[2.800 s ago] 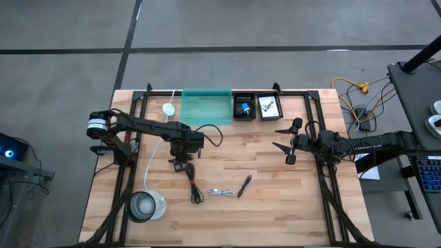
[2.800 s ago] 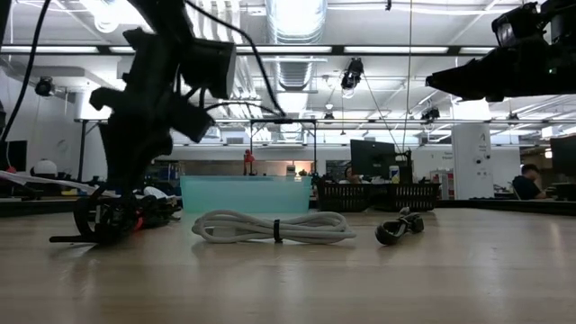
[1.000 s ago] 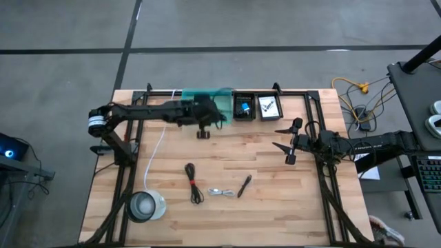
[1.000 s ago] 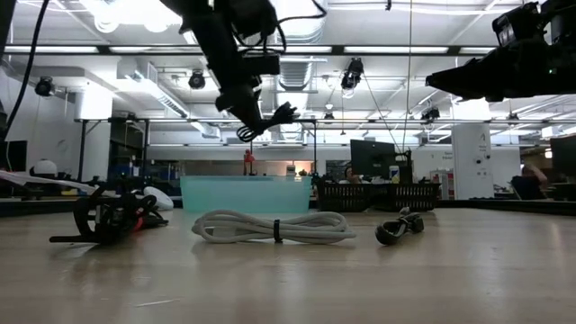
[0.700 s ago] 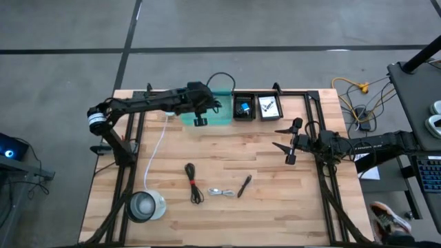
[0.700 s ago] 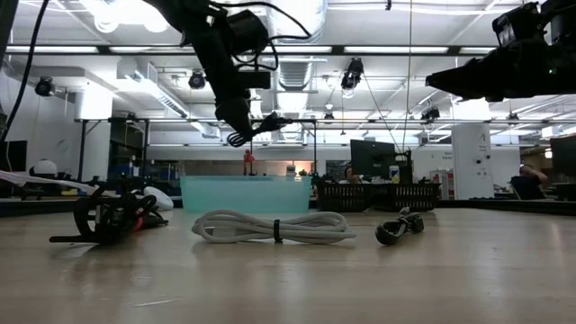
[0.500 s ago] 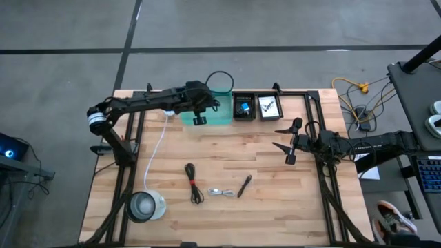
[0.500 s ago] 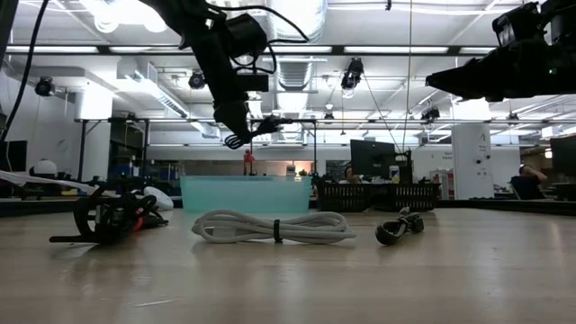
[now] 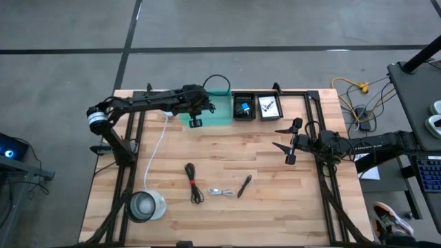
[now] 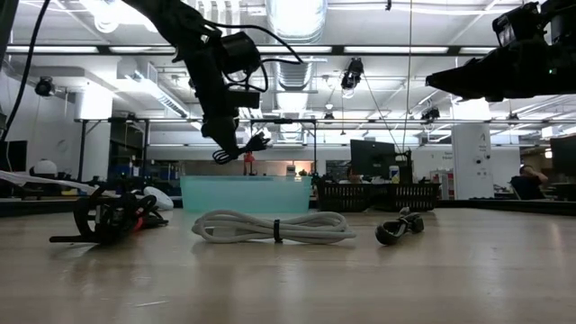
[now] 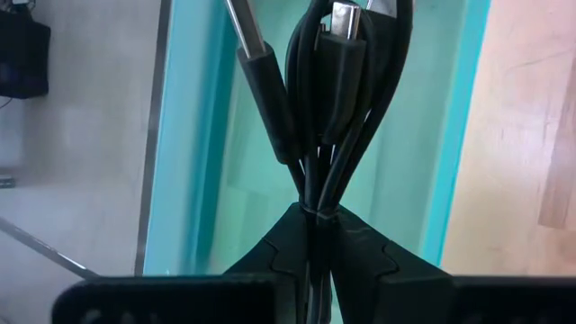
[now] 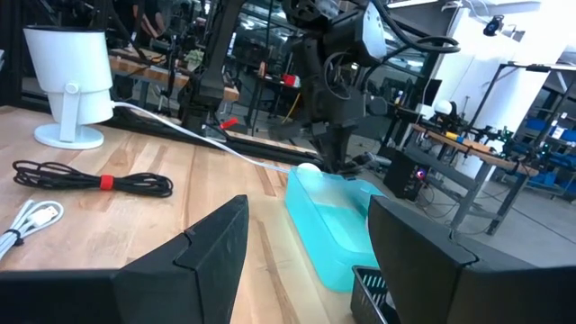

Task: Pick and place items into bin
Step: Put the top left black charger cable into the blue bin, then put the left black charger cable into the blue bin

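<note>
My left gripper point(image 9: 196, 122) hangs over the near part of the teal bin point(image 9: 213, 109) at the table's far side, shut on a bundled black cable point(image 11: 335, 85) with plugs at its end. The low view shows it above the bin point(image 10: 245, 192), cable point(image 10: 241, 147) below the fingers. Lying on the table's near middle are a black cable with a red tie point(image 9: 193, 183), a silvery cable point(image 9: 220, 192) and a short black cable point(image 9: 244, 186). My right gripper point(image 9: 289, 145) waits open above the table's right side. My left gripper pinches several strands of the black cable together point(image 11: 314, 205) between its two fingertips point(image 11: 281, 247). The fingers come from above, slanting down over the bin. The cable's loops and plugs point(image 11: 346, 22) reach out past the fingertips, lifted clear of the bin and the table.
Two small black trays point(image 9: 243, 107) point(image 9: 269, 107) stand right of the bin. A long white cord point(image 9: 156, 148) with a round disc point(image 9: 167, 109) runs down the left side to a round white device point(image 9: 145, 205). Black frame rails point(image 9: 127, 172) line both table sides.
My left gripper has carried the black cable from the table's middle toward the far edge and slightly right, and up, so it now hangs over the bin. It has closed. The cable has swung with it, now clear of everything.
</note>
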Tool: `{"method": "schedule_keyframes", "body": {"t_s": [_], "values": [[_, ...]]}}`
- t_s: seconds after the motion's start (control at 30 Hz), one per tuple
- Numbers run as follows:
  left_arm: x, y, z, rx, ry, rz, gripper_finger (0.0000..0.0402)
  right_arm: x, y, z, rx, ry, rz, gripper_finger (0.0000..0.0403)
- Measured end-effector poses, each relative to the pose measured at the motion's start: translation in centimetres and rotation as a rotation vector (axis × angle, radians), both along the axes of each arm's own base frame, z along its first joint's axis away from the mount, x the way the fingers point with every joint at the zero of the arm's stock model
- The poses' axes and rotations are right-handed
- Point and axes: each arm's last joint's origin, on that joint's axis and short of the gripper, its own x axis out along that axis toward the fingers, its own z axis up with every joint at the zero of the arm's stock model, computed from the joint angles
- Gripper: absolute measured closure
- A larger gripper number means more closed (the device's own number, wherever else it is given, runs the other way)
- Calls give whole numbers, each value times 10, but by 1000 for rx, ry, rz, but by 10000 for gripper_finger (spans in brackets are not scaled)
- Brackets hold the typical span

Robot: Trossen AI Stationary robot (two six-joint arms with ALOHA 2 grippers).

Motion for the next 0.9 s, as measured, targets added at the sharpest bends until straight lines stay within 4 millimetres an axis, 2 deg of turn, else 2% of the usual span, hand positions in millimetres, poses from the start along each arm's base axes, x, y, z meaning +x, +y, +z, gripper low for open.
{"method": "schedule_keyframes", "body": {"t_s": [0.2,0.4,0.7,0.9], "values": [[0,1,0,17,1,10,362,0,0,0,0,0,0,188],[2,2,2,51,-25,22,320,0,0,0,0,0,0,188],[3,2,3,62,-21,4,217,0,0,0,0,1,0,188],[9,-7,8,54,-53,2,151,0,0,0,0,1,0,188]]}}
